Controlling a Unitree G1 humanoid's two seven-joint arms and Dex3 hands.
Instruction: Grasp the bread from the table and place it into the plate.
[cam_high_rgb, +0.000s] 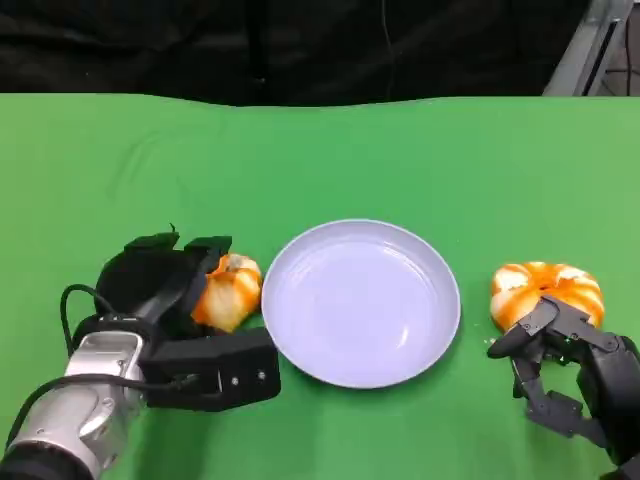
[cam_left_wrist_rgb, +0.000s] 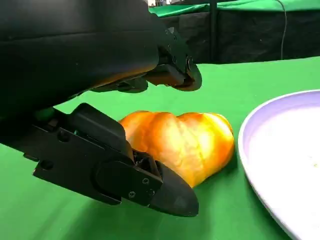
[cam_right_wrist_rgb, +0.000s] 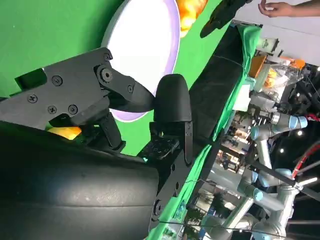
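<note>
Green cloth covers my table (cam_high_rgb: 400, 150); a smooth round plate (cam_high_rgb: 300, 330) sits between two glossy, lobed breads. My left hand (cam_high_rgb: 175, 300) cups one bread (cam_high_rgb: 232, 292), fingers (cam_left_wrist_rgb: 150, 182) around it, contact unclear. My right hand (cam_high_rgb: 560, 365) is at the near edge of the other bread (cam_high_rgb: 545, 285).

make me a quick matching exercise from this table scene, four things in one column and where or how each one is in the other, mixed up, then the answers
Things:
1. plate
2. left hand
3. round bread
4. right hand

Places or states:
A. fingers curled around the bread at the plate's left
B. in the middle of the green table, nothing in it
C. on the table to the right of the plate
D. at the near edge of the round bread, fingertips together

Pairs: 1-B, 2-A, 3-C, 4-D
</note>
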